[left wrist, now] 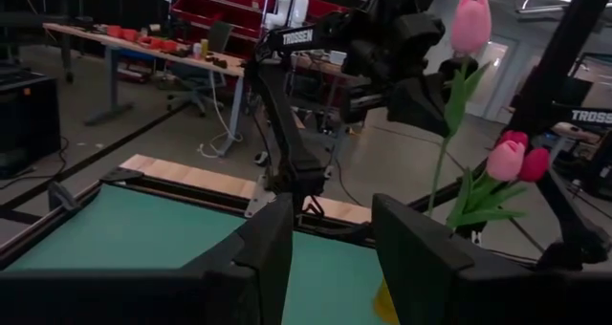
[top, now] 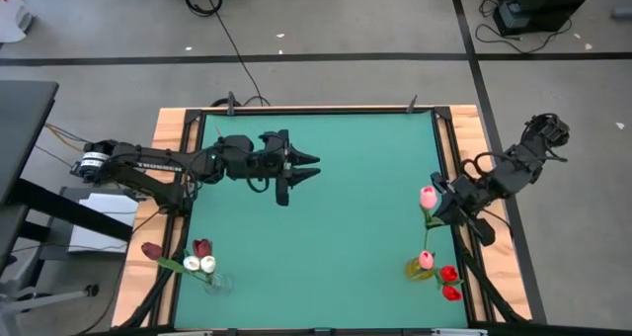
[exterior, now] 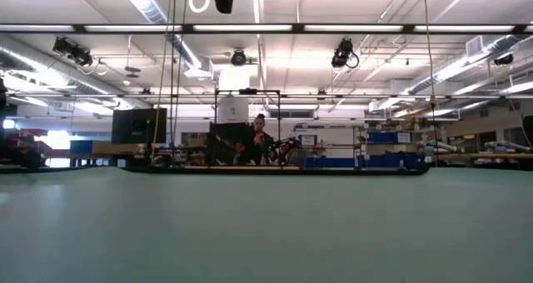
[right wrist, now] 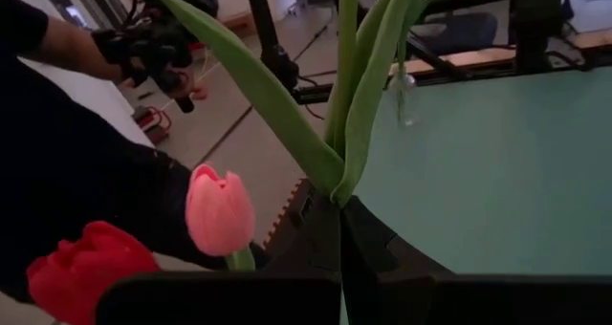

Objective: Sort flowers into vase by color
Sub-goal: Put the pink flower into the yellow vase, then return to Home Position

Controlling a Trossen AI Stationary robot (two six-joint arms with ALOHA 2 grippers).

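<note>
Green felt covers the bench [top: 326, 227]. Near its middle the left gripper [top: 299, 169] hovers, fingers open, idle. Near right, the right gripper [top: 441, 204], fingers closed on a pink tulip's [top: 429, 197] stem, should lower it upright into the yellow vase [top: 417, 269].

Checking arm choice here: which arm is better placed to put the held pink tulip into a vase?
The right arm. Its gripper already clamps the pink tulip by the stem, close to the right vase holding pink and red tulips. The left gripper hovers open mid-table.
</note>
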